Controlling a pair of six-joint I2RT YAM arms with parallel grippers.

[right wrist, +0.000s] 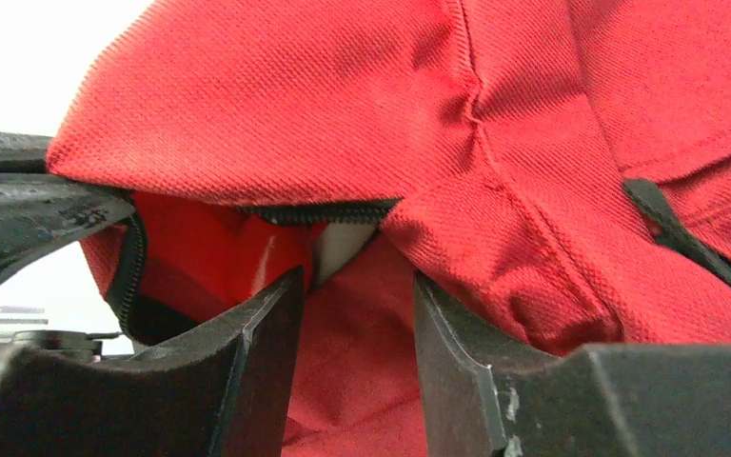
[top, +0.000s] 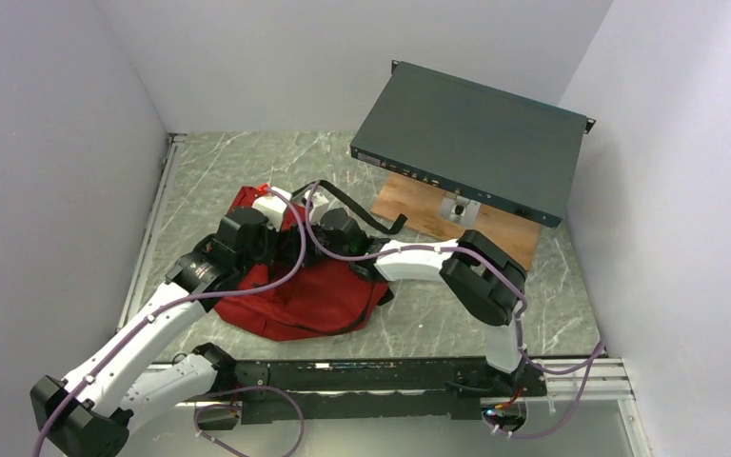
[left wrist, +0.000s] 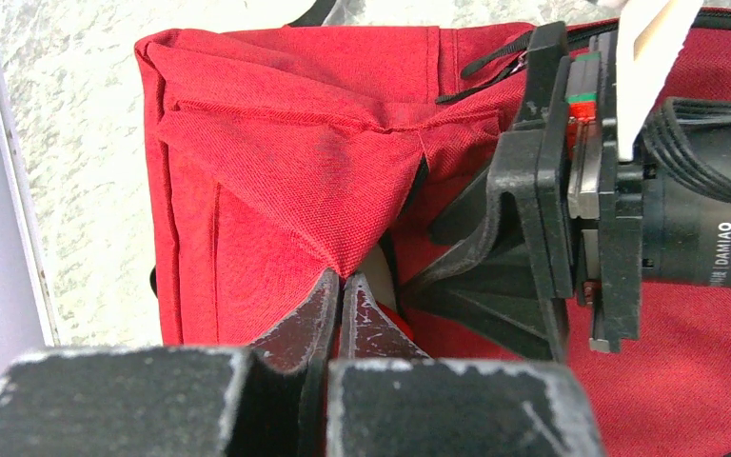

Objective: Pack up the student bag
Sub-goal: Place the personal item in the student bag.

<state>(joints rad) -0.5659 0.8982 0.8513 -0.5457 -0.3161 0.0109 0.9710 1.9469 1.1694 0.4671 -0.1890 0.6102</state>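
The dark red student bag [top: 295,300] lies on the marble table between both arms. In the left wrist view my left gripper [left wrist: 343,282] is shut on a raised fold of the bag's red fabric [left wrist: 314,181], holding it up like a tent by the opening. My right gripper [right wrist: 354,286] is open, its fingers [right wrist: 276,314] poking into the bag's mouth under the black zip [right wrist: 319,212]. Red lining and a pale object show between the jaws. The pale object [right wrist: 341,246] shows just inside, mostly hidden. From above, both grippers [top: 290,238] meet over the bag's upper part.
A flat dark teal metal box [top: 471,143] sits tilted at the back right on a wooden board [top: 419,214]. A black strap [top: 366,217] curls from the bag toward the board. My grippers' white housings show at the bag's far edge. Grey walls close in left and right.
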